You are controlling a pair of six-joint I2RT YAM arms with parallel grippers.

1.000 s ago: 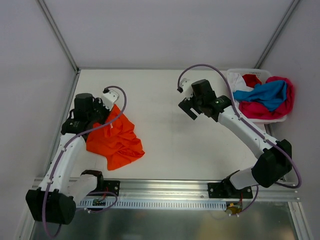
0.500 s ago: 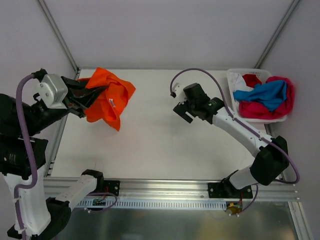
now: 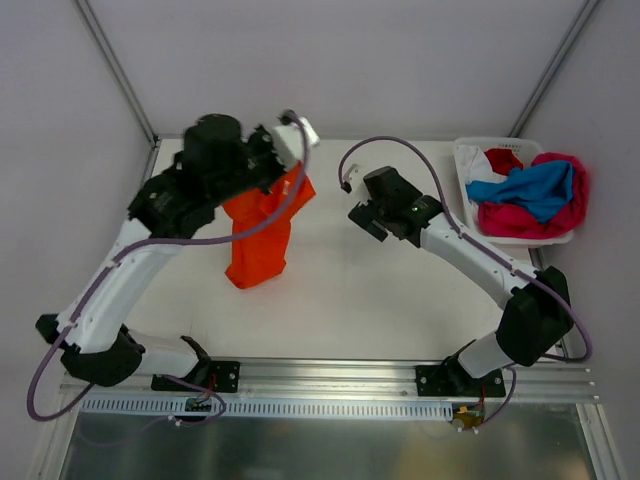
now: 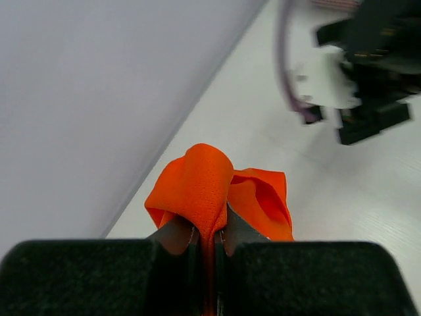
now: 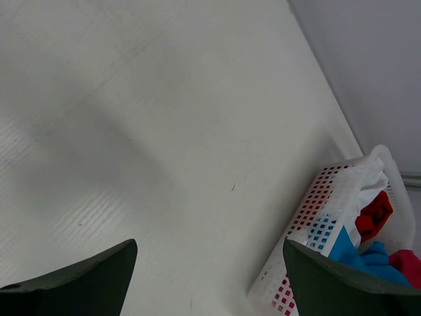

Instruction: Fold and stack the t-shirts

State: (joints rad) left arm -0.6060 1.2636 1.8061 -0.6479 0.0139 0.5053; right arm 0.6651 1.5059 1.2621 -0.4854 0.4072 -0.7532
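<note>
The orange t-shirt hangs bunched from my left gripper, which is raised above the middle-left of the table and shut on a fold of it; the pinched cloth shows in the left wrist view. The shirt's lower end reaches the table. My right gripper is open and empty over the table's centre, just right of the hanging shirt. Blue, magenta-pink, red and white shirts lie heaped in the white basket at the far right.
The basket also shows in the right wrist view, with red and blue cloth inside. Grey walls with metal posts enclose the table on the left, back and right. A metal rail runs along the near edge.
My left arm has lifted the orange shirt off the near-left table and swung it up and right toward the centre. My right gripper has shifted slightly left.
</note>
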